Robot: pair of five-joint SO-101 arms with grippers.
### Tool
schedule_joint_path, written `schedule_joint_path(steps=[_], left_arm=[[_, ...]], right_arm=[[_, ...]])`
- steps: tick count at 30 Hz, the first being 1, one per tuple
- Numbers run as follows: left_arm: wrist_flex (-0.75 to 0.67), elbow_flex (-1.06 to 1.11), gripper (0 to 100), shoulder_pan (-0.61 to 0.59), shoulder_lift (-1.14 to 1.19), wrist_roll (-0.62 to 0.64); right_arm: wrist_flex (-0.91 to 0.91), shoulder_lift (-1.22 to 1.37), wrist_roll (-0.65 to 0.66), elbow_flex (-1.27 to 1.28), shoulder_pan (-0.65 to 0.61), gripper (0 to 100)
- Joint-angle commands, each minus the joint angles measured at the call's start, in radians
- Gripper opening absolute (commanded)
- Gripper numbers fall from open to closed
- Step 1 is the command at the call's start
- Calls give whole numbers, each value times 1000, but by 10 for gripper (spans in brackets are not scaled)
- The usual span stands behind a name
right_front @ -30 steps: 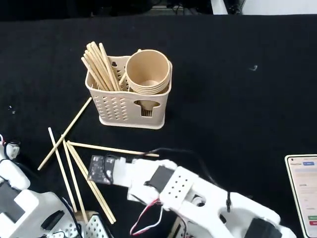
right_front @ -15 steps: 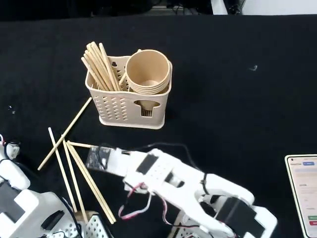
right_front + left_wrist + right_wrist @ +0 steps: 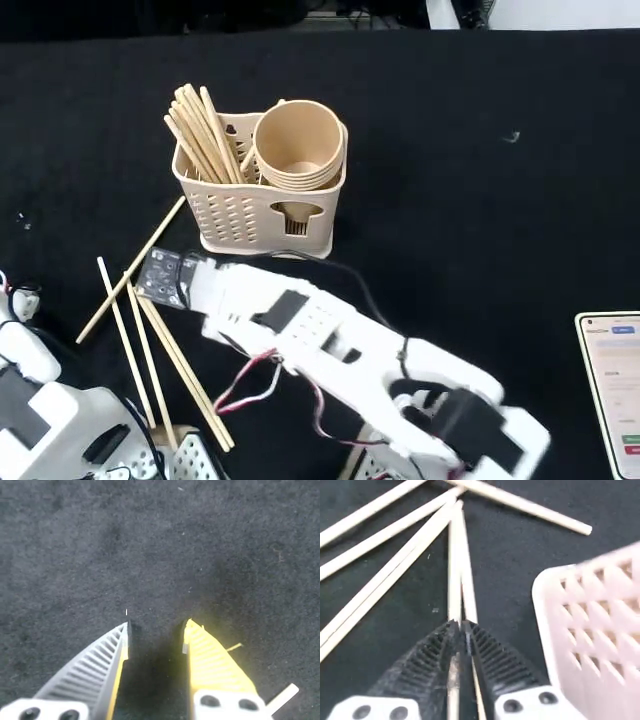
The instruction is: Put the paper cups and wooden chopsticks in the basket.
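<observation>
The right tool (image 3: 460, 628) is pressed together over a pair of pale wooden chopsticks (image 3: 455, 575) that lie side by side on the black tabletop (image 3: 480, 220). Whether either stick sits between the fingers cannot be told. This tool is low over the tabletop, just beside the front corner of the beige perforated plastic basket (image 3: 255, 218). Further loose wooden chopsticks (image 3: 180, 365) lie fanned out on the tabletop around the tool, near the basket.

The basket stands upright. It holds a stack of tan paper cups (image 3: 298, 148) on one side and a leaning bundle of wooden sticks (image 3: 200, 130) on the other.

The left tool (image 3: 155, 630) hovers over bare tabletop with its fingers spread and nothing between them.
</observation>
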Motion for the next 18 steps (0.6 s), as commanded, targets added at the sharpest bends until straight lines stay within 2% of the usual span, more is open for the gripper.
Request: schedule_joint_path(steps=[1,3,5,15,18], left_arm=[[2,-27,180,-8,-29,-3],[2,-27,180,-8,-29,-3],[2,-27,180,-8,-29,-3],[2,-27,180,-8,-29,-3],[2,-27,180,-8,-29,-3]], right_arm=[[-17,77,5,-96,14,130],[14,136,8,-136,17,215],[54,188,8,-174,18,251],[172,343,9,-311,20,250],[256,397,9,-369,15,247]])
